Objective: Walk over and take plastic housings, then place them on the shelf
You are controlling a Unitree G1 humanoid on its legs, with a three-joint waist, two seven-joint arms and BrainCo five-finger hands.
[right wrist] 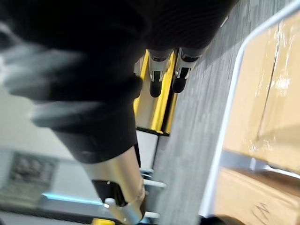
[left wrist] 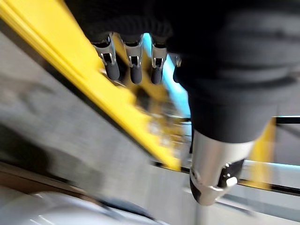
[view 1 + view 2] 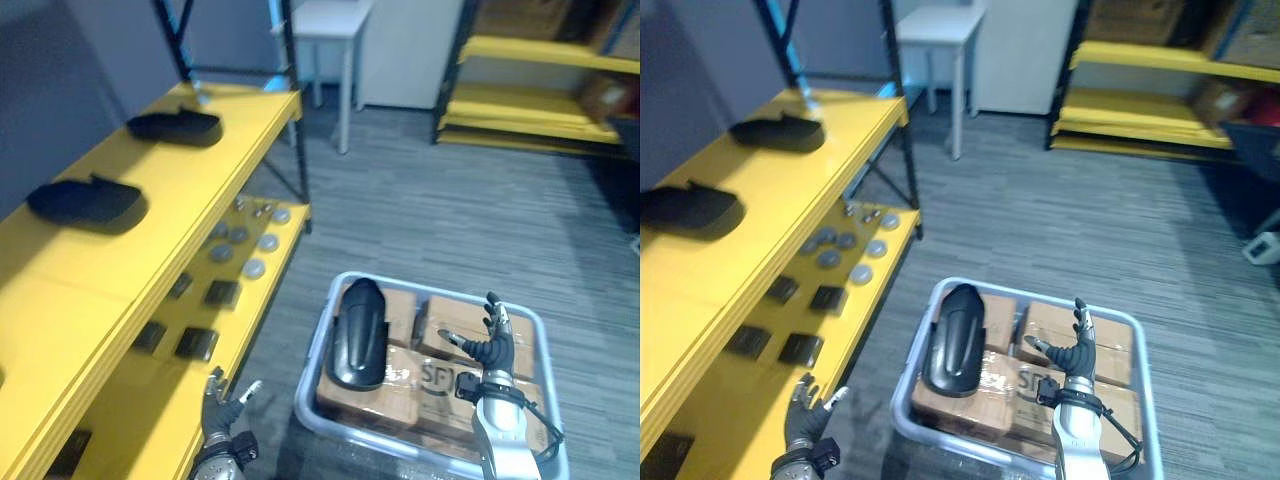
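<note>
while one housing [image 3: 358, 335] lies on the boxes [image 3: 455, 325] in the left half of the bin [image 3: 312, 350], the right hand [image 3: 492, 350] hovers over the bin's right half. its fingers are straight and spread, holding nothing, and it is near the housing but apart from it. left hand [image 3: 220, 410] just left of the bin, fingers spread, empty. two more housings [image 3: 175, 126] [image 3: 85, 202] rest on the shelf [image 3: 200, 190], well left of the bin.

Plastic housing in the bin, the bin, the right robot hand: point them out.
Plastic housing [image 3: 358, 335], left eye view, shell's middle.
Bin [image 3: 314, 350], left eye view, left rim.
Right robot hand [image 3: 492, 350], left eye view, palm.
</note>
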